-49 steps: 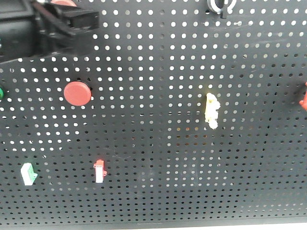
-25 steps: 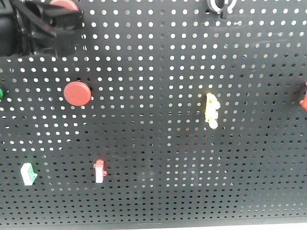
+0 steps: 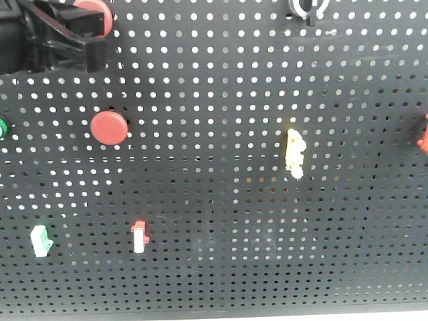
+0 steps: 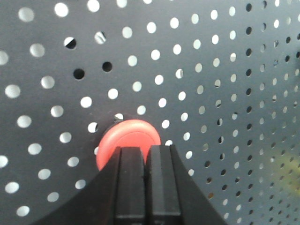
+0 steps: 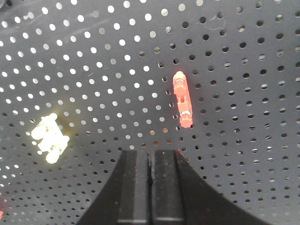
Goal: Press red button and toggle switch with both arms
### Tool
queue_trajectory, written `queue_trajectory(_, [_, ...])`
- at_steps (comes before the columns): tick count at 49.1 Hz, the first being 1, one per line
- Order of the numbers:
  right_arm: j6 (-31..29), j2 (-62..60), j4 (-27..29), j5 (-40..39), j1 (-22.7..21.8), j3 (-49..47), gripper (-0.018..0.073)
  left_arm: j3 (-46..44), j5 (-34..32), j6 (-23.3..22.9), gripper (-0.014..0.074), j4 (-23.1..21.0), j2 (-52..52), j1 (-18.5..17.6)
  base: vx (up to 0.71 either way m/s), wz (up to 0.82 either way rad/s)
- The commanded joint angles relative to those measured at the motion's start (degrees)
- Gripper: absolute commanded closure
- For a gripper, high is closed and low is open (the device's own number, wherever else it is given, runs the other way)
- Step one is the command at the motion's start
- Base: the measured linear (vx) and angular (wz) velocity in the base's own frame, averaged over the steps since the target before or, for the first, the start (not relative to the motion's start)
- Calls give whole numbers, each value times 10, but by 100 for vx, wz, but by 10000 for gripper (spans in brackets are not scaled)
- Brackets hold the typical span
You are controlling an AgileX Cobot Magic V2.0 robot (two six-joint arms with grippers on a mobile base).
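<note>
The red button [image 3: 90,6] sits at the pegboard's top left edge, half hidden behind my left gripper [image 3: 100,30]. In the left wrist view the shut fingertips [image 4: 132,154] rest against the lower face of the red button [image 4: 127,138]; my left gripper [image 4: 145,149] holds nothing. The toggle switch [image 3: 307,8], a silvery ring with a dark lever, is at the top edge right of centre. My right gripper [image 5: 151,152] is shut and empty, apart from the board. It shows only in its wrist view, where the toggle switch is out of sight.
On the black pegboard [image 3: 214,100] are a second red round button [image 3: 109,127], a green button [image 3: 2,127] at the left edge, a yellow knobbly piece [image 3: 295,154], white switches with green [image 3: 41,241] and red [image 3: 139,237] tips, and a red piece [image 3: 422,137] at the right edge.
My left gripper has drawn back to the left along the top of the board, uncovering more of the red button's rim. Nothing else on the board has moved.
</note>
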Motion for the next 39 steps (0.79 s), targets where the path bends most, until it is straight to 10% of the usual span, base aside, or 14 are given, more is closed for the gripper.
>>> queue_trajectory(1, [-5, 5, -2, -47, -4, -20, 562, -17, -47, -6, 594, 24, 2, 5, 0, 0])
queue_trajectory(17, [-55, 3, 47, -26, -4, -22, 562, 26, -27, -6, 594, 22, -109, 3, 0, 0])
queue_trajectory(31, [-430, 48, 385, 34, -4, -68, 562, 238, -49, -40, 594, 22, -265, 3, 0, 0])
queue_trajectory(39, [-483, 144, 473, 92, -2, -164, 562, 315, -68, -70, 594, 22, -309, 3, 0, 0])
